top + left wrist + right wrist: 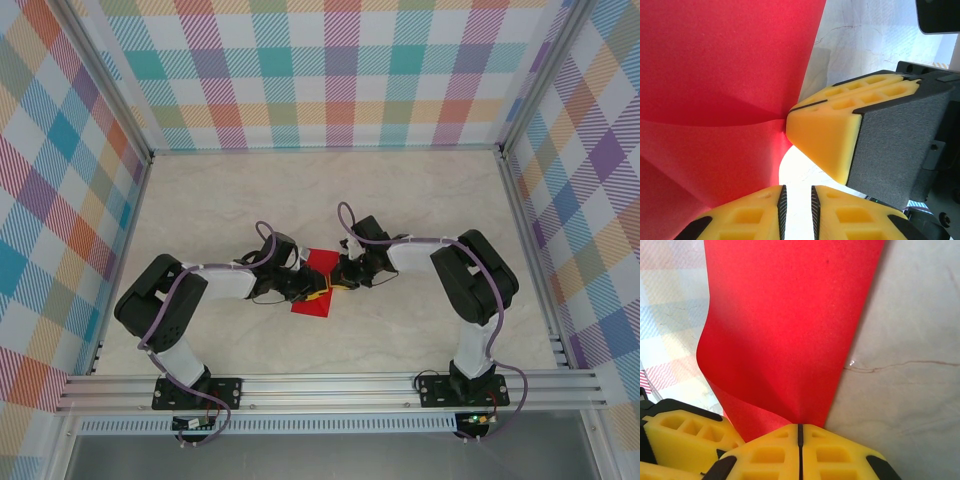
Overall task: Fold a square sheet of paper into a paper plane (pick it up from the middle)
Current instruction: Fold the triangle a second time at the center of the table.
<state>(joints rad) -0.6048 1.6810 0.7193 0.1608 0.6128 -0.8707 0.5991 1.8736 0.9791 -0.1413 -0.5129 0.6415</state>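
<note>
Red paper [790,330] edge between closed pads of right tool [799,429]

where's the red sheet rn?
Mid-table in the top view, the square sheet of paper is between the left gripper and the right gripper, which is shut on it.

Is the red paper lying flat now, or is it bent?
Bent. The square sheet of paper curves away from the right gripper, whose jaws pinch it; the left wrist view shows a soft fold.
</note>
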